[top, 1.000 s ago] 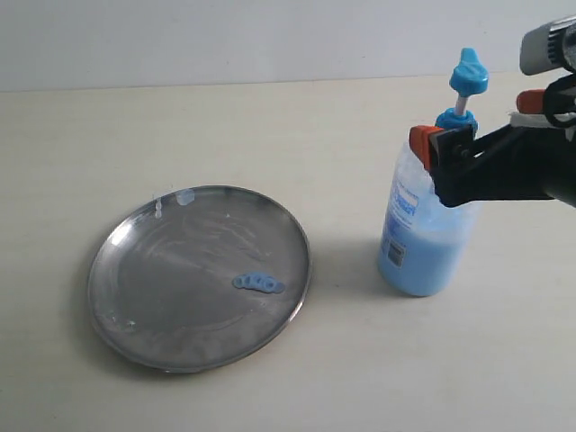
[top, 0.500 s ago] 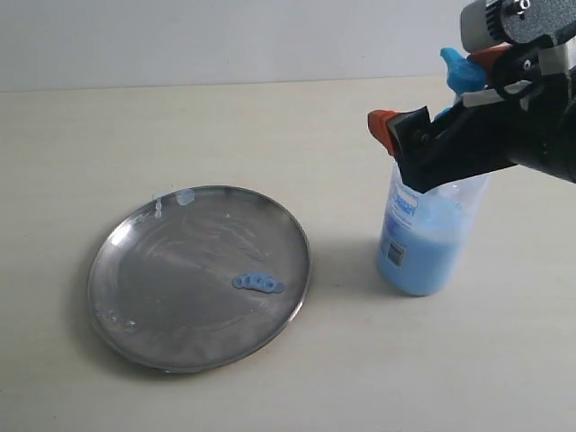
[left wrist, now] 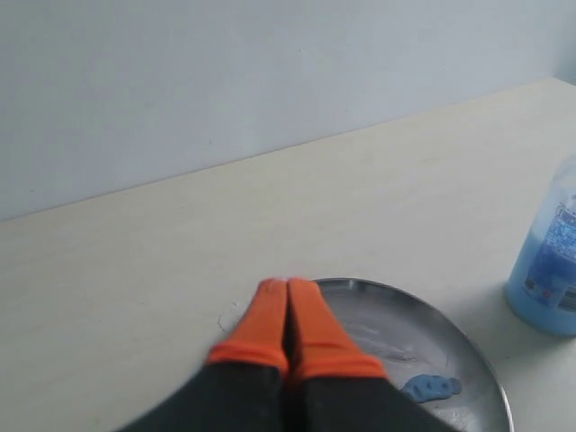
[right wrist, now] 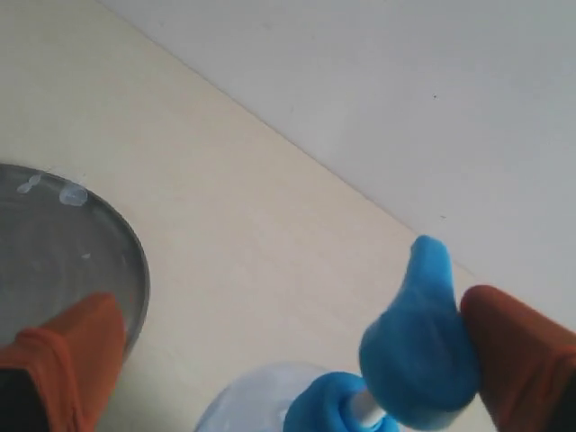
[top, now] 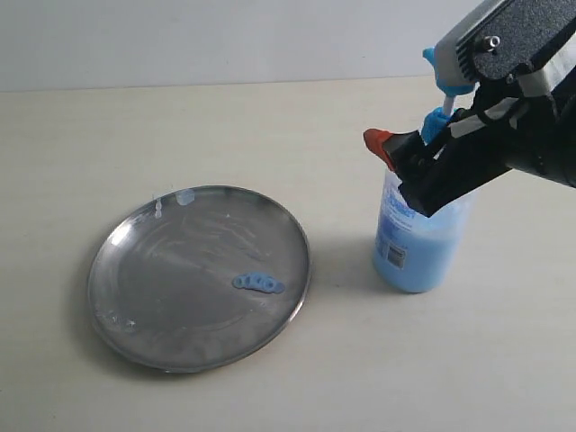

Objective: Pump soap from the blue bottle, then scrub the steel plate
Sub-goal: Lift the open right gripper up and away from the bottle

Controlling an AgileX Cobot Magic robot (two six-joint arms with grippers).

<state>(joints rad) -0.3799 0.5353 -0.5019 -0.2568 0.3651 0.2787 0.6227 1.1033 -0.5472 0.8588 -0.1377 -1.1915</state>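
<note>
- Currently, the blue bottle is seen standing upright on the pale table. In the exterior view it is placed to the right of the steel plate and clearly apart from it.
- Light blue liquid is held in the lower part of the bottle, and the pump head is carried on a white stem above the collar.
- The right gripper is spread wide around the top of the bottle, and nothing is clamped between its jaws.
- One orange fingertip is shown out on the plate side of the bottle. The other is set just beside the pump head in the right wrist view, and it cannot be told whether that pad touches the pump.
- The plate is laid flat on the table. A small blob of soap is seen on it, toward the side nearest the bottle.
- Faint pale smears are spread across the metal, and a couple of pale droplets are seen at the far rim.
- The left gripper is closed, its orange pads pressed against each other. In the left wrist view it is seen in front of the plate's rim.
</note>
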